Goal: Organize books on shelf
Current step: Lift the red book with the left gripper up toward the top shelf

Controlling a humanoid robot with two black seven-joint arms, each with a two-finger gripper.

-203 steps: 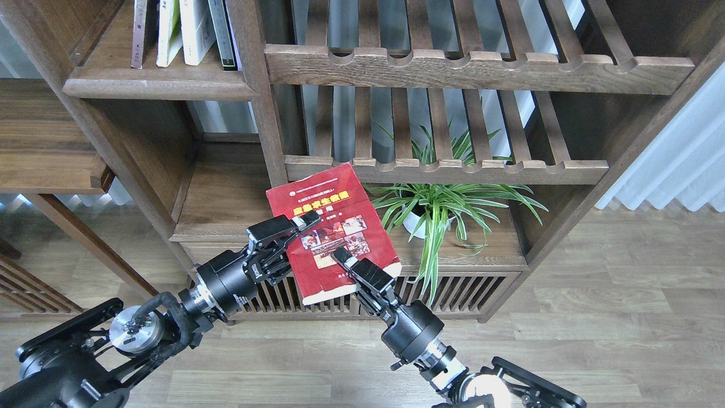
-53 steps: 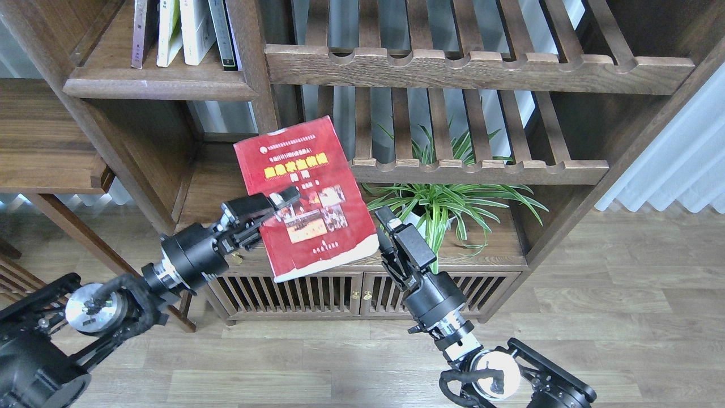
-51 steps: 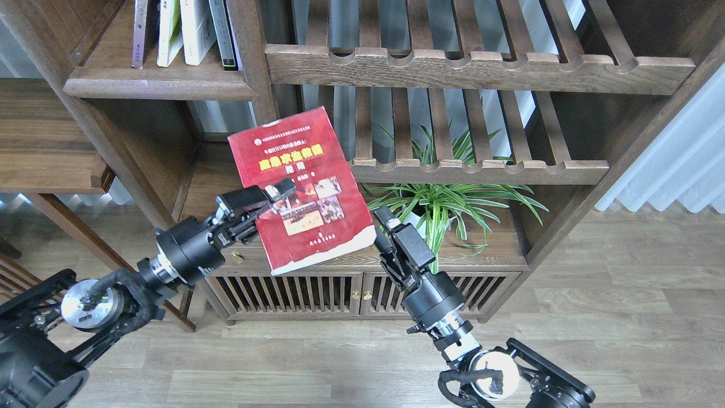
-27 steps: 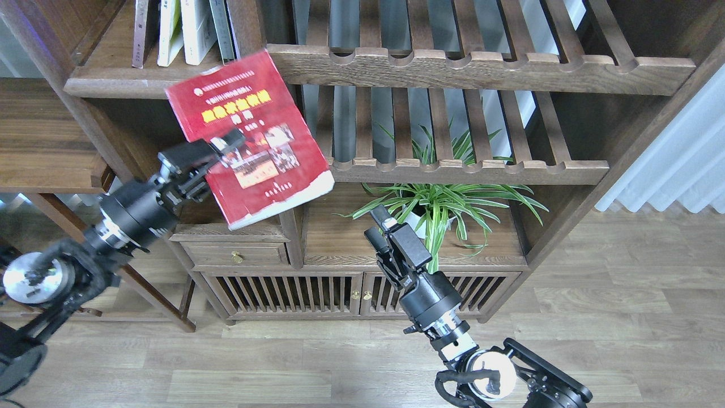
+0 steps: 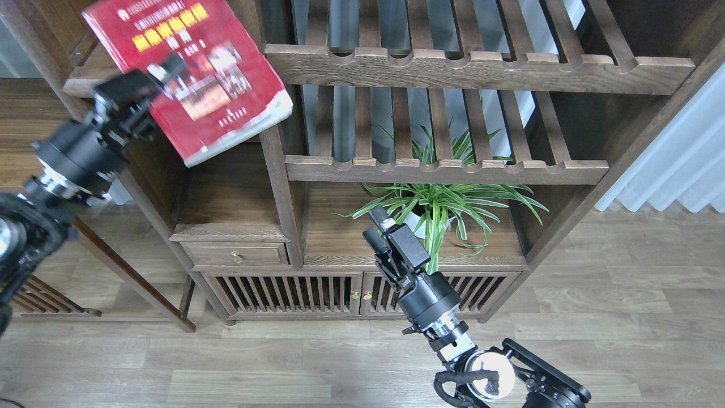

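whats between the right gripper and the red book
In the head view, the wooden upright post of the bookcase stands between the right gripper and the red book, held up by the left gripper.

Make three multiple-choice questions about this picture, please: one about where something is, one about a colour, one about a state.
1. Where is the potted plant?
A. on the floor
B. on the low board under the slatted racks
C. on the top rack

2. What colour is the cover of the book that is held?
A. red
B. blue
C. white

3. What is the state of the left gripper?
A. open and empty
B. shut on the book
C. out of view

Answers:
1. B, the plant stands on the solid board below the lower slatted rack.
2. A, the cover is red with a yellow title.
3. B, its fingers clamp the left edge of the book in front of the shelf, while the right gripper holds nothing.
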